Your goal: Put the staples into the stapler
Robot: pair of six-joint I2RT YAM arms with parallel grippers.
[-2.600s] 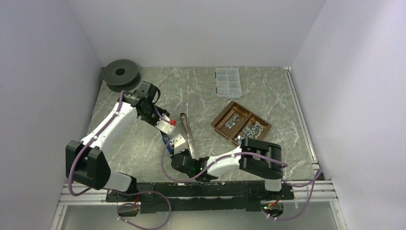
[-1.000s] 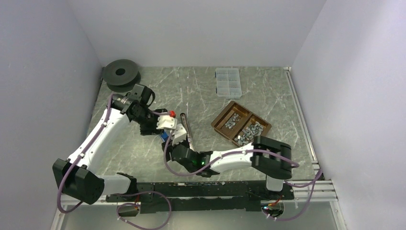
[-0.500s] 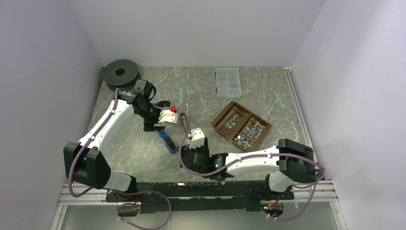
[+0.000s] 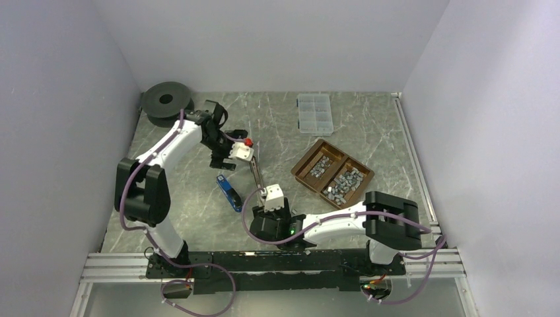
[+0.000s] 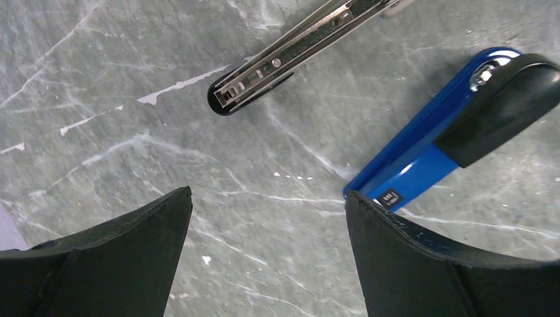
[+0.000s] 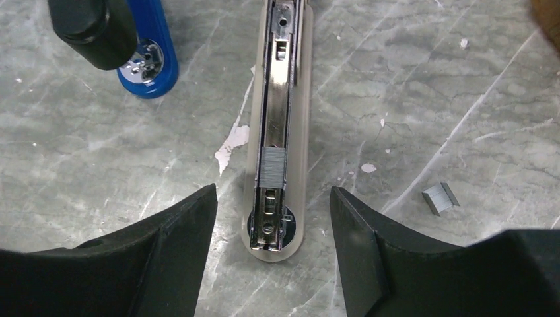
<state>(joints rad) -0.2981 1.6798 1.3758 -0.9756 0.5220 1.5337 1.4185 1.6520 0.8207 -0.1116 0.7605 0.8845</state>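
Observation:
The stapler lies opened on the marble. A separate blue stapler (image 4: 230,193) with a black part (image 5: 502,112) is to the left, and the opened one's metal magazine rail (image 4: 255,173) is to the right. A short strip of staples (image 6: 273,165) sits in the rail, and another strip (image 6: 440,198) lies loose on the table to its right. My right gripper (image 6: 272,191) is open, its fingers straddling the rail's near end (image 6: 272,234) without touching it. My left gripper (image 5: 269,193) is open over bare marble, with the rail's far tip (image 5: 228,98) ahead of it and the blue stapler (image 5: 422,162) beside its right finger. More staples (image 4: 343,179) fill a tray.
The brown wooden two-part tray (image 4: 298,173) stands right of the stapler. A clear plastic compartment box (image 4: 314,112) is at the back, and a black spool (image 4: 166,100) is in the back left corner. Walls close in the table on three sides.
My left gripper has opened and drawn back off the blue stapler toward the far end of the rail. My right gripper has shifted right, from the blue stapler to the rail's near end.

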